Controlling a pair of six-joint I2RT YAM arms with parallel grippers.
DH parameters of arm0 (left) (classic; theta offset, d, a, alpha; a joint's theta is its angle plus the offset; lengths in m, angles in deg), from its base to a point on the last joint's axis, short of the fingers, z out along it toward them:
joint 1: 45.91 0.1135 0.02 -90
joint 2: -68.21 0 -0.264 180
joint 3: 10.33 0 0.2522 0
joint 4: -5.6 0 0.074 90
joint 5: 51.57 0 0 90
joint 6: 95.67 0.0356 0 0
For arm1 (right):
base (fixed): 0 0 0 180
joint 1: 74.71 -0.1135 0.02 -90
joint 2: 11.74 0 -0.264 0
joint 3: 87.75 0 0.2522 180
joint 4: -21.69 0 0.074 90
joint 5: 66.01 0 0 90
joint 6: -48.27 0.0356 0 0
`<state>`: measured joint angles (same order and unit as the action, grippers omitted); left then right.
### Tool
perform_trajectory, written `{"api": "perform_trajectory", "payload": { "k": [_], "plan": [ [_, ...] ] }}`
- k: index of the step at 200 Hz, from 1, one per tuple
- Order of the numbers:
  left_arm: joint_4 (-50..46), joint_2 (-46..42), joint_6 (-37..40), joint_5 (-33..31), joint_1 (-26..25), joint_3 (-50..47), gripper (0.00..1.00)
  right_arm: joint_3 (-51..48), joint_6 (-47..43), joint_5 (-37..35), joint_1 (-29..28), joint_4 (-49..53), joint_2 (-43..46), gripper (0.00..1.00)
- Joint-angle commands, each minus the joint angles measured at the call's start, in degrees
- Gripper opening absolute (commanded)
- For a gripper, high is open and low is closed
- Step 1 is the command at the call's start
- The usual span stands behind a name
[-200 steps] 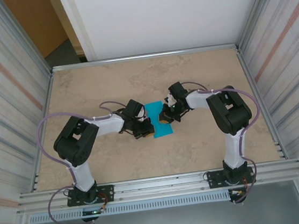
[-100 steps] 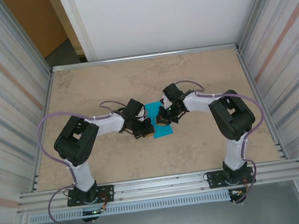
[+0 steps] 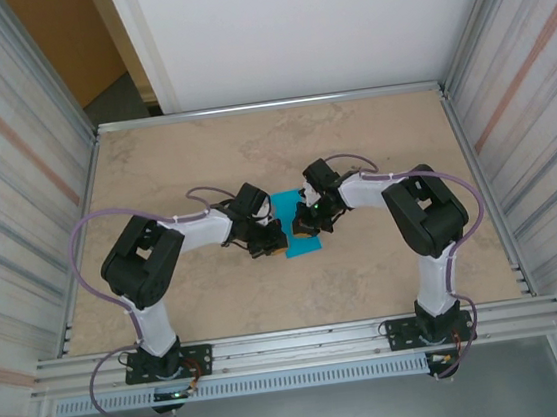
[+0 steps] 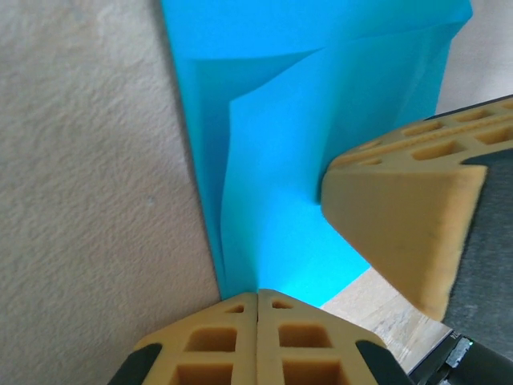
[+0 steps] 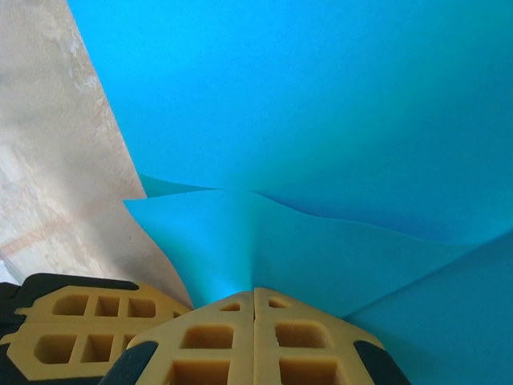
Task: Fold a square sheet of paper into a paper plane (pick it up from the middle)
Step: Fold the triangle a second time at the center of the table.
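Paper [image 3: 290, 207] lies near the middle of the table [image 3: 172, 160], partly folded, between the two claws. The left claw [image 3: 274, 243] is closed tight. The near fold edge of the sheet runs straight into the seam between its fingers, so judge this as a pinch on the paper. The right claw [image 3: 307, 227] is also closed tight. In its wrist view, creases radiate from its tip, so treat it as gripping the paper as well. The two claws sit just beside each other at the same end of the sheet.

The step in hand appears to be forming or setting a fold; the dart shape is not yet made.

To do this step well:
1. Move both claws together, so that the thin sheet is not torn between them.
2. Lay the raised flap flat on the layer beneath, edges matched, then press along the crease.
3. Work low to the table; a lifted sheet is likely to buckle.
4. Release one claw at a time, so that the paper cannot spring open or slide
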<state>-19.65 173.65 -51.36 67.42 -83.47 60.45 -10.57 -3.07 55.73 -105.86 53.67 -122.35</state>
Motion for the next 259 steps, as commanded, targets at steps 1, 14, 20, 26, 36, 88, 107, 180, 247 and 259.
{"api": "perform_trajectory", "payload": {
  "k": [1,14,20,26,36,88,107,180,247,259],
  "plan": [
    [3.07,-2.73,0.53,1.64,-0.14,1.60,0.00,-1.79,-1.13,-2.57,0.30,2.00,-2.39,0.00],
    [3.85,-1.96,0.14,1.73,-0.15,1.65,0.00,-2.26,-0.95,-2.58,0.48,1.46,-2.41,0.00],
    [3.81,-1.22,-0.14,1.73,-0.19,1.78,0.00,-2.44,-0.80,-2.44,0.56,1.12,-2.41,0.00],
    [3.81,-0.63,-0.40,1.79,-0.14,1.90,0.00,-2.59,-0.70,-2.27,0.71,0.76,-2.47,0.00],
    [3.69,0.35,-0.84,1.75,-0.14,2.04,0.00,-2.77,-0.51,-1.86,0.83,0.32,-2.46,0.00],
    [-2.38,2.72,-1.35,-0.68,-0.19,1.93,0.00,-4.10,-0.54,-1.71,1.45,-1.34,-2.41,0.00],
    [-5.88,3.12,-2.02,-2.02,-0.18,1.80,0.00,-4.26,-1.23,-2.78,2.02,-1.88,-1.98,0.00],
    [-12.16,3.79,-3.43,-3.67,0.38,-0.13,0.00,-0.53,-1.21,-2.70,10.23,-4.62,-3.92,0.01],
    [-10.84,1.83,0.17,-0.88,0.38,5.58,0.00,2.36,-2.71,-3.27,14.55,-0.78,0.07,0.02],
    [-10.80,0.82,0.77,-0.31,0.38,7.44,0.00,1.93,-2.71,-3.47,14.50,-0.07,2.53,0.03]
  ]
}}
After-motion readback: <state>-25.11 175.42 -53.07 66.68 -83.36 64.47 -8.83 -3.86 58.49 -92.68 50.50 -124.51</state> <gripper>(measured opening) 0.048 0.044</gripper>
